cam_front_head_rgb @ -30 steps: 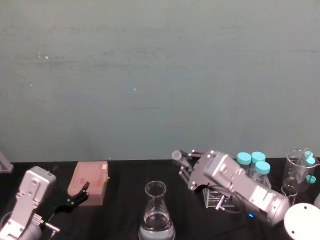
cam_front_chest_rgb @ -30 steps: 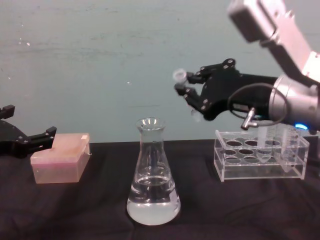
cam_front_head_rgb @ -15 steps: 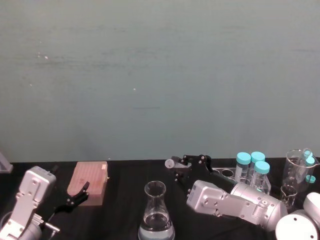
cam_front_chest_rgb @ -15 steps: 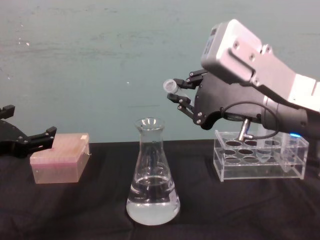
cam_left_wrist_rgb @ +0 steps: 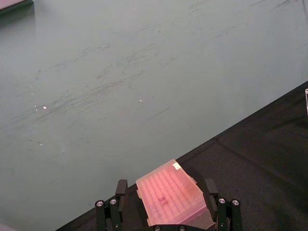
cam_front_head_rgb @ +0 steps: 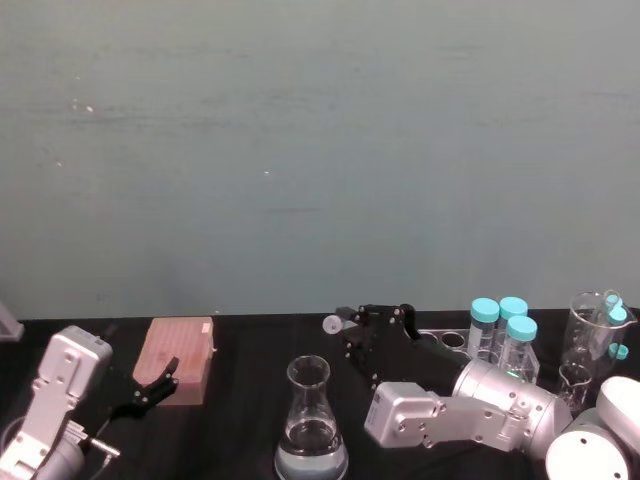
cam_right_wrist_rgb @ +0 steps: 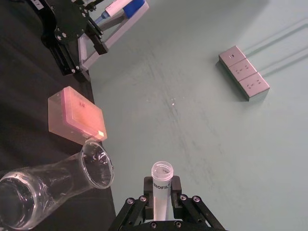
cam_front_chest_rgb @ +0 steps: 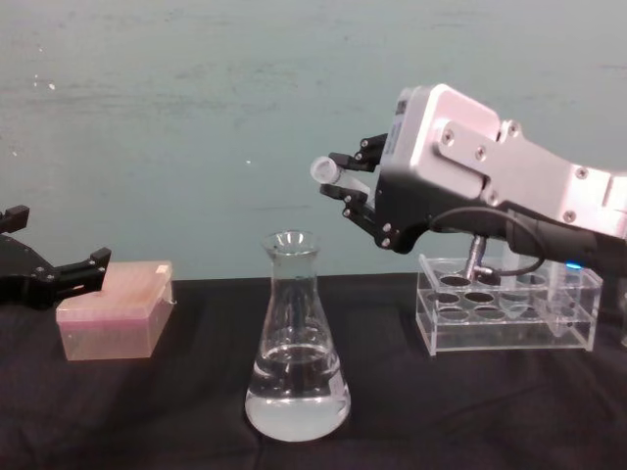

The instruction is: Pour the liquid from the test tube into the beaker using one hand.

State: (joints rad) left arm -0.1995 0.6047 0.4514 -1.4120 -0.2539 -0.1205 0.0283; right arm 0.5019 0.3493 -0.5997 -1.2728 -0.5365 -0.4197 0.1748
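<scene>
Through the head camera, your right hand (cam_front_head_rgb: 346, 328) is gripping the test tube (cam_front_head_rgb: 331, 323) in the air, behind the beaker (cam_front_head_rgb: 310, 425) that is standing near the front edge of the counter (cam_front_head_rgb: 250, 365). Your left hand (cam_front_head_rgb: 152, 388) is sitting at the counter's left end, just beside the pink box (cam_front_head_rgb: 182, 352).

Through the left wrist camera, its fingers are standing spread apart with that box showing between them.

Through the right wrist camera, you are seeing the tube clamped between the fingers, its mouth uncapped.

Through the chest camera, the tube is tilting, its mouth pointing left, above and right of the beaker's rim. The liquid (cam_front_chest_rgb: 297, 409) is pooling in the beaker's base, and the clear rack (cam_front_chest_rgb: 505, 315) is sitting toward the right end
</scene>
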